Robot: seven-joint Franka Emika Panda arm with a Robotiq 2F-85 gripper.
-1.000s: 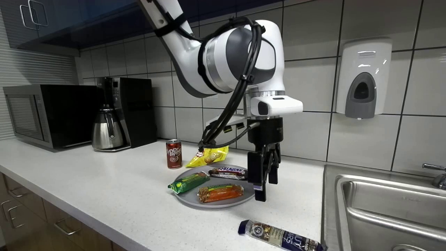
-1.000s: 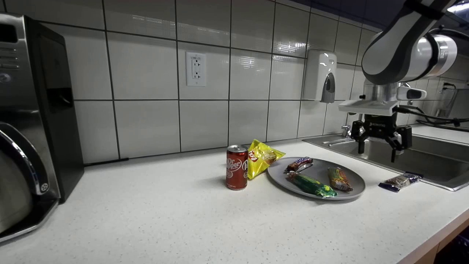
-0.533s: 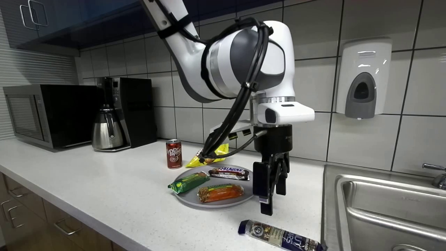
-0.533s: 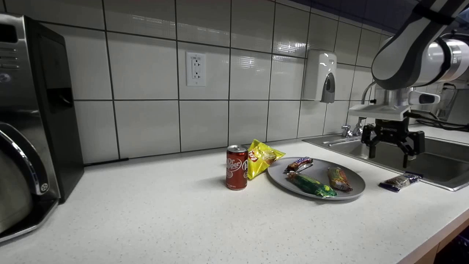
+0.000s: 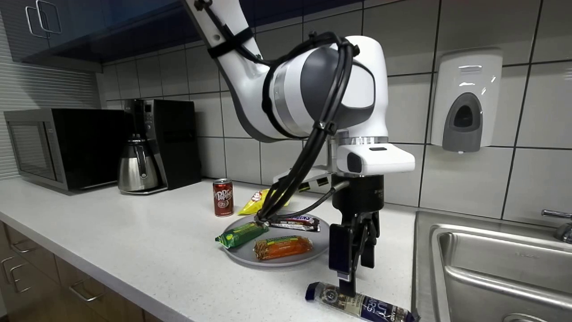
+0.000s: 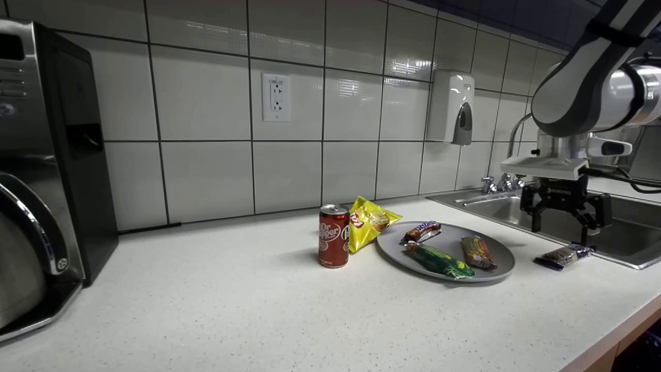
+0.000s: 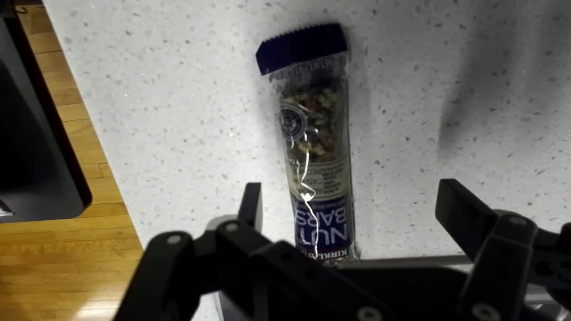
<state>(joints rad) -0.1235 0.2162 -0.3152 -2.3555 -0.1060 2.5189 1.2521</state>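
My gripper (image 7: 350, 196) stands open above a nut bar in a clear and dark blue wrapper (image 7: 316, 133). In the wrist view the bar lies lengthwise between the spread fingers, closer to the left one, and its lower end is hidden. In an exterior view a fingertip (image 5: 347, 286) overlaps the bar (image 5: 373, 305); I cannot tell whether they touch. Beside them a grey plate (image 5: 319, 251) carries a green-wrapped bar (image 5: 243, 235), an orange-wrapped bar (image 5: 283, 247) and a Snickers (image 5: 304, 222), the last partly behind the arm's cables.
Behind the plate are a Dr Pepper can (image 6: 334, 237) and a yellow chip bag (image 6: 367, 222). A steel sink (image 5: 505, 273) adjoins the counter by the nut bar. A coffee maker (image 5: 172, 138) and microwave (image 5: 85, 143) stand farther along. A soap dispenser (image 5: 467, 98) hangs on the wall.
The arm has come down and across from beside the plate toward the sink, bringing the gripper over the nut bar. Its fingers have stayed apart, and the objects on the counter have not moved.
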